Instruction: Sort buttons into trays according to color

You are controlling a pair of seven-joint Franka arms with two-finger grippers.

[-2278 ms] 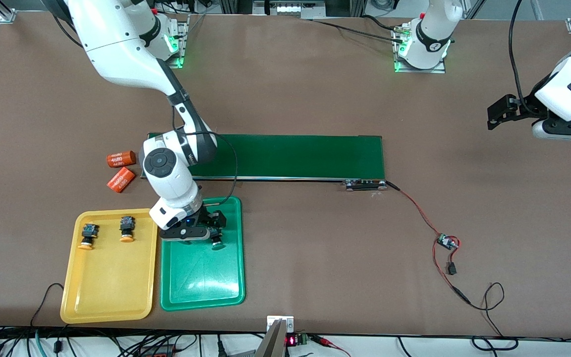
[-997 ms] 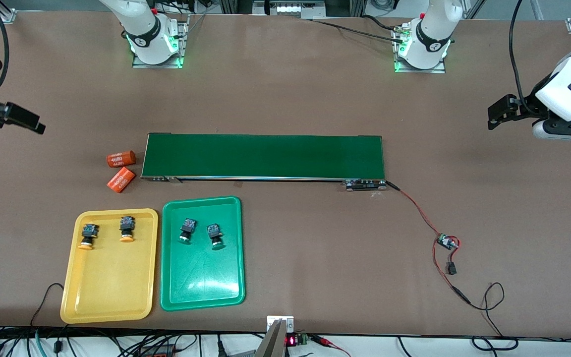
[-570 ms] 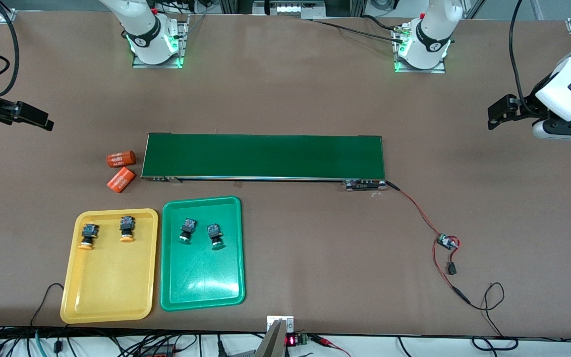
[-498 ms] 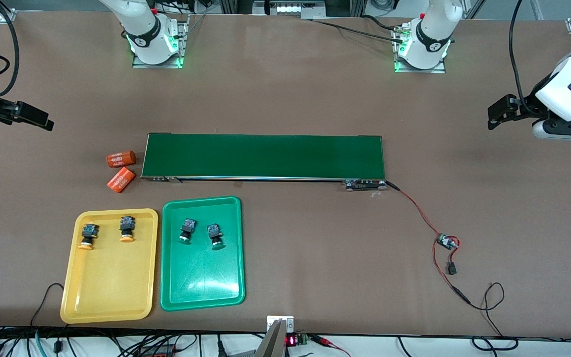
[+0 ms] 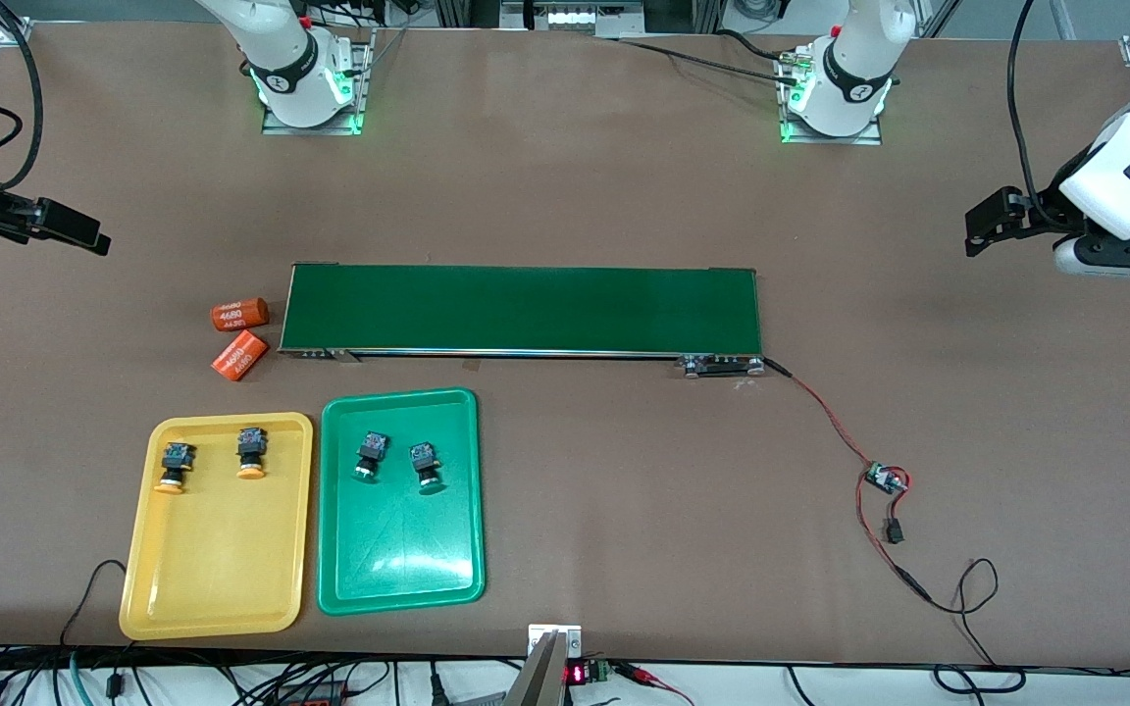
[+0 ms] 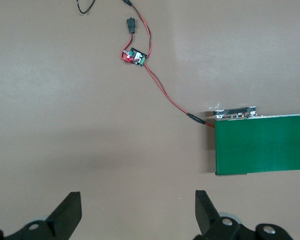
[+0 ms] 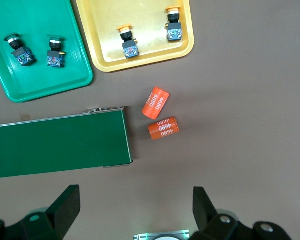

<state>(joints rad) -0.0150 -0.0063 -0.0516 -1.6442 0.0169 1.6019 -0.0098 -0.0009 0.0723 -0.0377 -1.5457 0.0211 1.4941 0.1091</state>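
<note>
We find the sorting looking complete. The two yellow-capped buttons point(image 5: 174, 467) point(image 5: 251, 453) lie side by side in the yellow tray point(image 5: 215, 588), and the two green-capped buttons point(image 5: 370, 456) point(image 5: 424, 466) lie side by side in the green tray point(image 5: 398, 569), all four toward the tray ends that face the conveyor belt point(image 5: 521, 309). Each cap colour matches its tray, which is what the task asks. The trays sit just beside each other, nearer the front camera than the belt, toward the right arm's end of the table. Two orange cylinders point(image 5: 238, 314) point(image 5: 238, 355) rest on the table beside the belt's end; they belong to no tray, so we judge they are simply left alone.

Both arms are parked wide of the work. The right gripper point(image 7: 135, 210) hangs high over the table near the right arm's end, fingers spread and empty, with trays, cylinders and belt end all in its wrist view. The left gripper point(image 6: 137, 212) waits over bare table near the belt's other end and its red wiring point(image 5: 825, 417), likewise spread and holding nothing.

Compared with 2.3 seconds ago, the right arm has left the green tray (it was down over a green-capped button there) and swung clear to the table's edge, creeping only slightly in the last half second. The buttons have not shifted since.
</note>
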